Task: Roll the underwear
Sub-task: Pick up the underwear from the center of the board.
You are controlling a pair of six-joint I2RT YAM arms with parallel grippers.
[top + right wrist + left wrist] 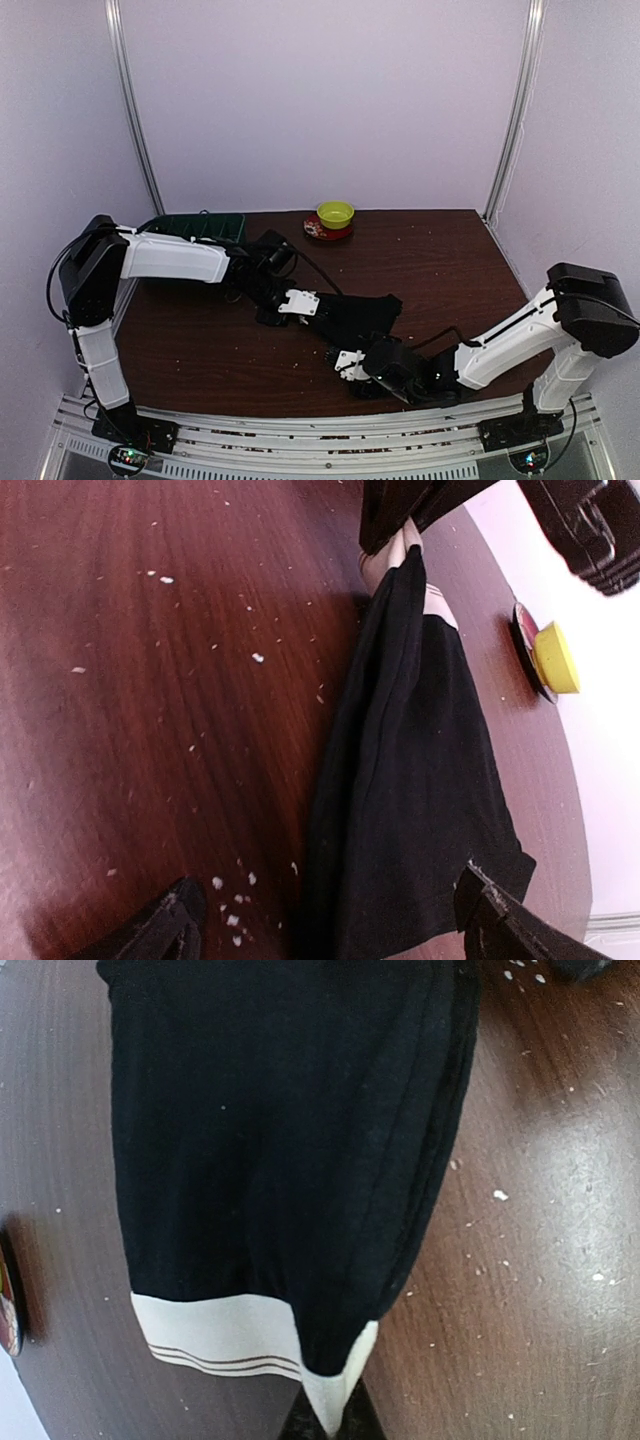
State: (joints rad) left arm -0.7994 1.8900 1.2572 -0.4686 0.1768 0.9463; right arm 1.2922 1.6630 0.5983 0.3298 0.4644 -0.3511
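Left gripper (pixel 300 303) pinches the white band (pixel 215 1335) on the plain black fabric underwear (pixel 420 750), which stretches lengthwise straight out between the right gripper (pixel 340 925)'s open fingers.

table: dark reddish-brown wood top (pixel 450 260), glossy, fills the middle of the top view
crumbs: small white specks (pixel 500 1195) scattered over the wood
bowl: yellow-green (pixel 335 213), upper centre, at the far edge
saucer: red and dark (pixel 322 231), under the bowl
tray: dark green, ribbed (pixel 200 226), far left corner
rail: metal track (pixel 330 440) along the bottom edge
walls: plain pale panels (pixel 320 100), metal posts (pixel 135 110)
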